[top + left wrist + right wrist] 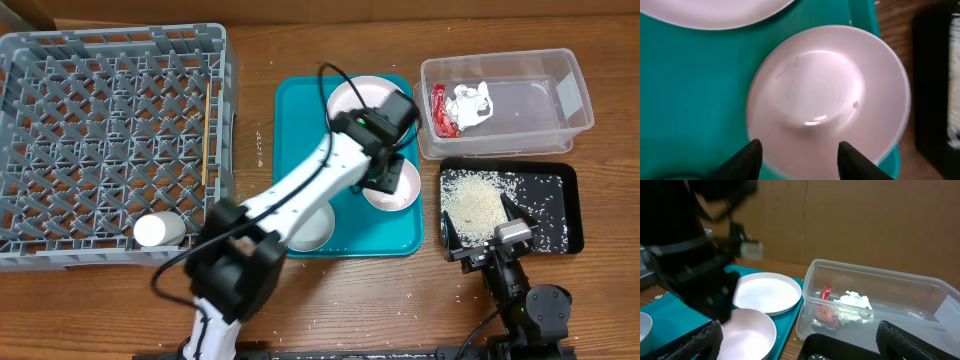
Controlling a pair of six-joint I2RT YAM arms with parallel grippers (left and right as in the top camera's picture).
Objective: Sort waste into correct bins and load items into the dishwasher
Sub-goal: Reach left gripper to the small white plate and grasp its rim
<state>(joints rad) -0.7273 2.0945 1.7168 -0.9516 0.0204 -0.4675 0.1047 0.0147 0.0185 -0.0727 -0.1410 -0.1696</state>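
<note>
My left gripper [385, 168] is open and hovers low over a small white bowl [397, 190] on the teal tray [290, 110]. In the left wrist view the fingertips [800, 150] straddle the near rim of this bowl [830, 95]. A large white plate [352, 100] and another bowl [312, 226] are also on the tray. The clear tub [560, 100] holds the red wrapper [442, 108] and the white tissue [473, 102]. Rice [474, 205] lies in the black tray [560, 175]. My right gripper [490, 240] is open and empty [800, 350].
The grey dish rack [60, 60] at the left holds a chopstick [207, 130] and a white cup [158, 230]. A few rice grains lie on the table beside the trays. The left arm [690, 270] blocks part of the right wrist view.
</note>
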